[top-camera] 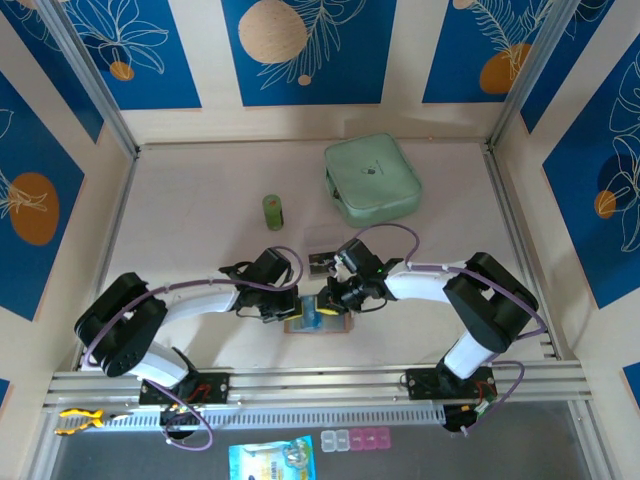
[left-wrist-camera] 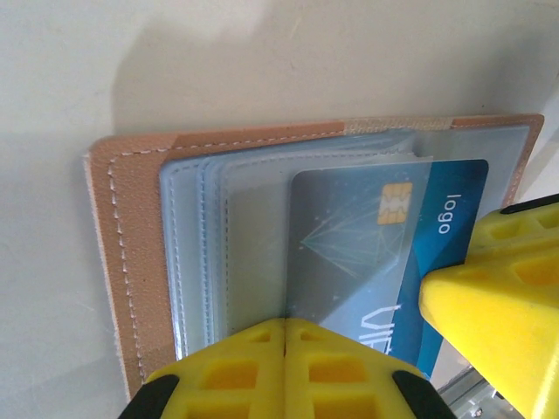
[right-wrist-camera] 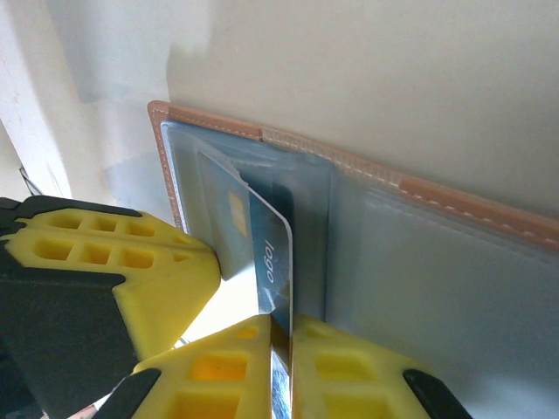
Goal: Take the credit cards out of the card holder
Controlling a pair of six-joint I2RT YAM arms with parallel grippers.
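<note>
Card holder point(top-camera: 320, 322) lies open and flat on the table point(top-camera: 200, 200), front centre, wedged between the two gripper heads. Blue credit card point(left-wrist-camera: 376, 253) sticks partway out of a clear inner sleeve, with its chip and "logo" print showing. Right gripper point(right-wrist-camera: 279, 336) is closing on the card's free edge, and the card runs between its yellow fingers. Left gripper point(left-wrist-camera: 286, 336) has its jaws fully together, tips down on the sleeves just beside the card; can't tell if it actually nips a sleeve. The heads are nearly touching and crowd the holder. Behind them, a clear box point(top-camera: 322, 238) sits near the right wrist. A small green cylinder point(top-camera: 273, 211) and a mint-green zip case point(top-camera: 371, 180) stand further back, well apart. From overhead the arms cover most of the holder. The fingers cut off the card's lower print. Can't make out any other cards in the sleeves.
</note>
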